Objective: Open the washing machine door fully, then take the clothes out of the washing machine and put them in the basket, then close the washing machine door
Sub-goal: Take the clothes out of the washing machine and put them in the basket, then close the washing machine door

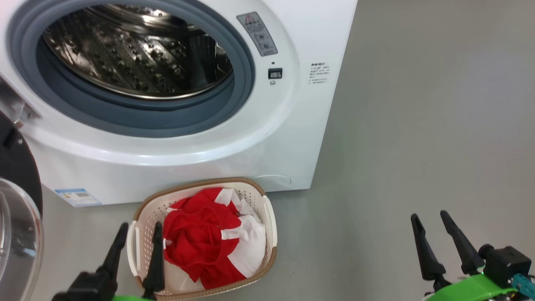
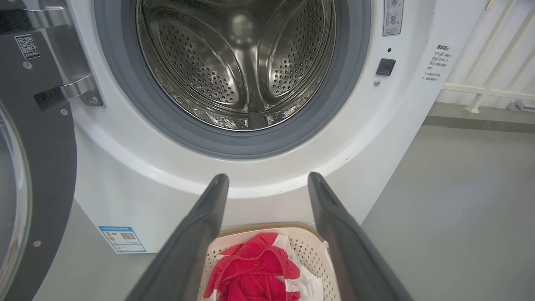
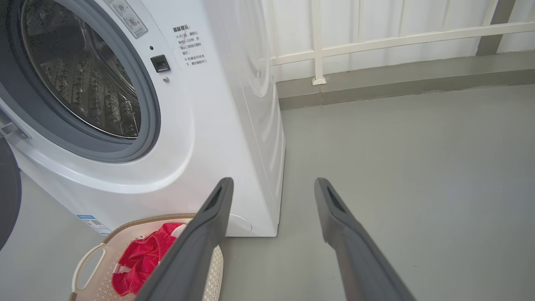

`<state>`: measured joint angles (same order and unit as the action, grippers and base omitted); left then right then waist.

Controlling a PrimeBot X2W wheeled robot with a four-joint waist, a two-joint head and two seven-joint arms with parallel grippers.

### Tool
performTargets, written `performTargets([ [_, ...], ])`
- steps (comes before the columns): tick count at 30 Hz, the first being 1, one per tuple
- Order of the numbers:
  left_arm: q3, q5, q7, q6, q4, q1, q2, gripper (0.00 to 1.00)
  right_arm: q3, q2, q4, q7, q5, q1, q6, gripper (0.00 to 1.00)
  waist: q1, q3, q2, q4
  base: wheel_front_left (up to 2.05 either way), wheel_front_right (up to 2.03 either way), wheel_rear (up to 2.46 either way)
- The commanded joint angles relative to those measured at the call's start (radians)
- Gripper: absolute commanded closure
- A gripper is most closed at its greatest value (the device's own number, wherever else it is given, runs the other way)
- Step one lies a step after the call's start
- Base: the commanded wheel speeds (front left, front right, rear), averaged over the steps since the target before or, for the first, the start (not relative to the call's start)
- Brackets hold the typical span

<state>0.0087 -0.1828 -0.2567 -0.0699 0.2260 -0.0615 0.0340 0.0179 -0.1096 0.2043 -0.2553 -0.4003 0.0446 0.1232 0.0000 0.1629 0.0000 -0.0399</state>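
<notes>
The white washing machine (image 1: 288,138) stands with its steel drum (image 1: 138,50) bare of cloth. Its door (image 1: 16,225), black-rimmed with a clear glass bowl, hangs swung open at the left edge. On the floor in front sits the cream basket (image 1: 267,209) with the red and white clothes (image 1: 209,238) piled inside. My left gripper (image 1: 140,228) is open, empty, over the basket's left handle. My right gripper (image 1: 430,217) is open and empty above bare floor to the right. The left wrist view looks over the clothes (image 2: 255,271) into the drum (image 2: 238,62).
Grey floor (image 1: 418,125) spreads wide to the right of the machine. A white railing and a low grey kerb (image 3: 376,83) run along the wall behind the machine. The open door (image 2: 37,167) takes up the space on the left.
</notes>
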Motion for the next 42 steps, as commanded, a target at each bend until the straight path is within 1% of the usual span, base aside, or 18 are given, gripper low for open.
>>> performTargets([
  [1,0.036,0.006,-0.005,0.010,-0.038,0.012,0.016,0.00,0.022,-0.016,-0.021,-0.006,0.017,0.009,0.008,0.00,0.0000,-0.016,0.0000,-0.003,0.00,0.00,0.00],
  [10,0.036,-0.010,-0.005,0.033,-0.099,0.086,0.016,0.00,0.005,-0.012,-0.029,-0.006,0.019,0.043,0.008,0.00,0.0000,-0.034,0.0000,-0.007,0.00,0.00,0.00],
  [14,0.034,-0.013,-0.005,0.041,-0.106,0.089,0.016,0.00,0.005,-0.011,-0.029,-0.006,0.021,0.044,0.008,0.00,0.0000,-0.035,0.0000,-0.010,0.00,0.00,0.00],
  [28,0.030,-0.010,-0.005,0.044,-0.109,0.072,0.016,0.00,0.006,-0.005,-0.031,-0.006,0.021,0.031,0.008,0.00,0.0000,-0.021,0.0000,-0.013,-0.05,0.05,0.00],
  [34,0.026,-0.010,-0.005,0.045,-0.104,0.063,0.016,0.00,0.005,-0.005,-0.031,-0.006,0.020,0.025,0.008,0.00,0.0000,-0.014,0.0000,-0.011,-0.75,0.75,0.00],
  [42,0.025,-0.011,-0.005,0.048,-0.107,0.052,0.016,0.00,0.004,-0.003,-0.031,-0.006,0.019,0.017,0.008,0.00,0.0000,-0.004,0.0000,-0.007,-1.27,1.27,0.00],
])
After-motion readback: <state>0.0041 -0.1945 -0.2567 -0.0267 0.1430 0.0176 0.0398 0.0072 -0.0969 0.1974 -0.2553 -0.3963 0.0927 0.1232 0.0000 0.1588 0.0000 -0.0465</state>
